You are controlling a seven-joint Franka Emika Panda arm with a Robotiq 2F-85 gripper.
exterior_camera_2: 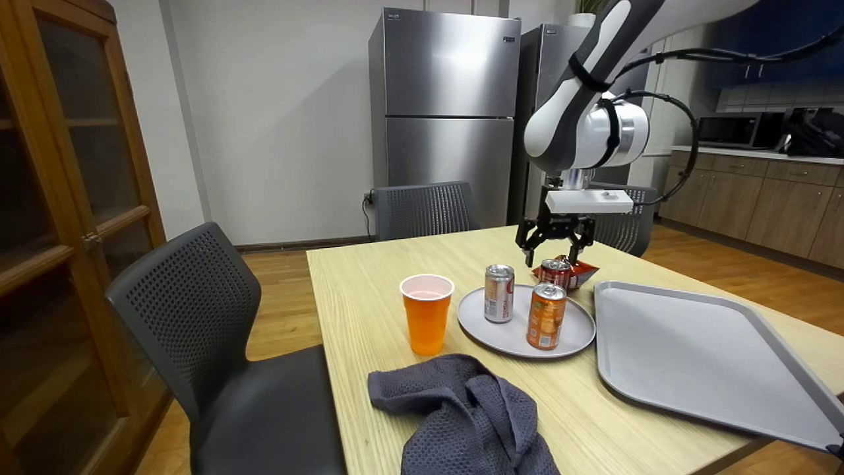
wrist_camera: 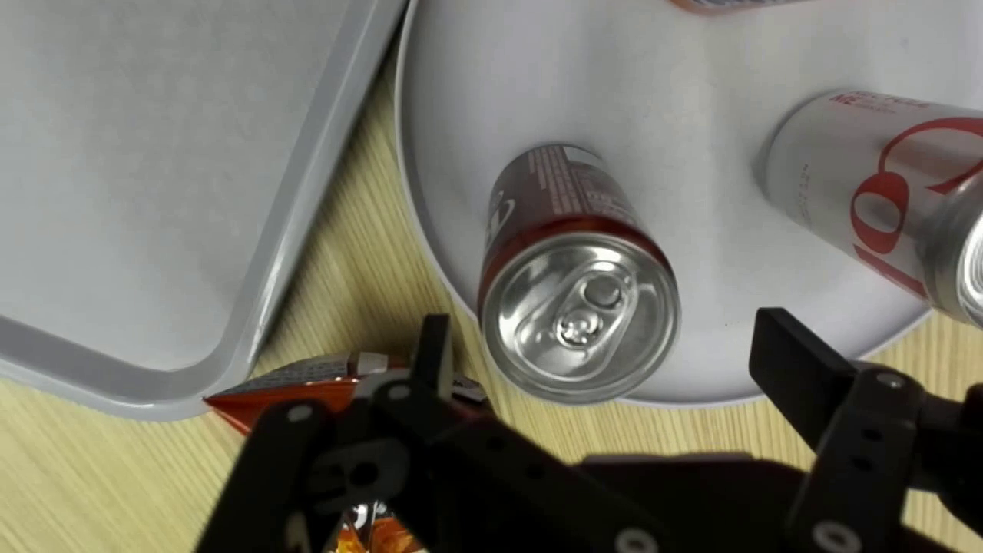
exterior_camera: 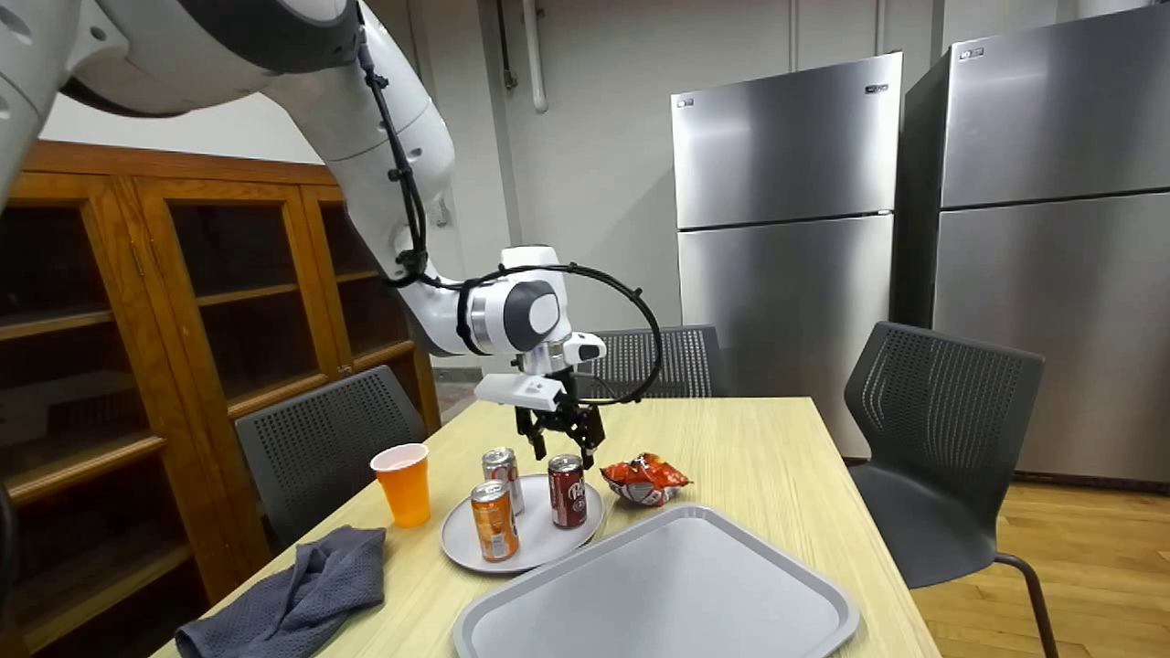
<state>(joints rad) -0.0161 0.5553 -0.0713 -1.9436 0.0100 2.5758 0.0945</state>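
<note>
My gripper (exterior_camera: 563,450) is open and empty, pointing down just above and behind a dark red can (exterior_camera: 567,493). In the wrist view the fingers (wrist_camera: 603,346) stand apart on either side of the can's silver top (wrist_camera: 581,319), not touching it. The can stands upright on a round grey plate (exterior_camera_2: 481,330). A silver can (exterior_camera_2: 499,293) and an orange can (exterior_camera_2: 546,316) stand upright on the same plate. A red snack bag (exterior_camera: 645,479) lies on the table beside the plate; in the wrist view the left finger partly hides it.
A large grey tray (exterior_camera: 676,585) lies beside the plate. An orange cup (exterior_camera_2: 427,320) with a white inside stands at the plate's other side, near a crumpled dark cloth (exterior_camera_2: 471,415). Dark chairs (exterior_camera: 951,439) stand around the wooden table (exterior_camera: 759,448).
</note>
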